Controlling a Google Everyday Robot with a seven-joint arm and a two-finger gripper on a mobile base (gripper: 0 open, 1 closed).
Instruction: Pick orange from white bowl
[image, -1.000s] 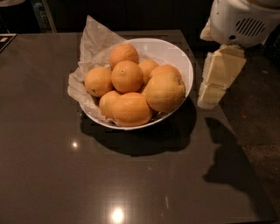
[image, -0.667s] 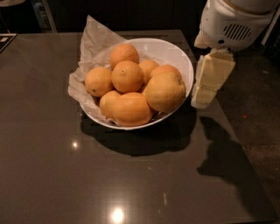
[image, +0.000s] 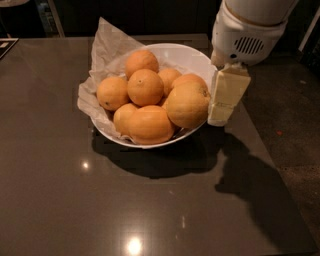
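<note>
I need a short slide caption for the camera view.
The tool is beside the white bowl, close to the largest orange.

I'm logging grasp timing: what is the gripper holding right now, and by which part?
Nothing, as far as shows. The gripper hangs just outside the right rim of the white bowl, beside the orange, which lies in the bowl.

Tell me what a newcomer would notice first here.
A white bowl heaped with citrus fruits sits mid-table on the dark glossy table, with crumpled white paper lining its left side. The largest fruit, the orange, lies at the bowl's right edge. The cream-coloured gripper hangs just right of it by the rim, under the arm's white housing; contact cannot be told.
</note>
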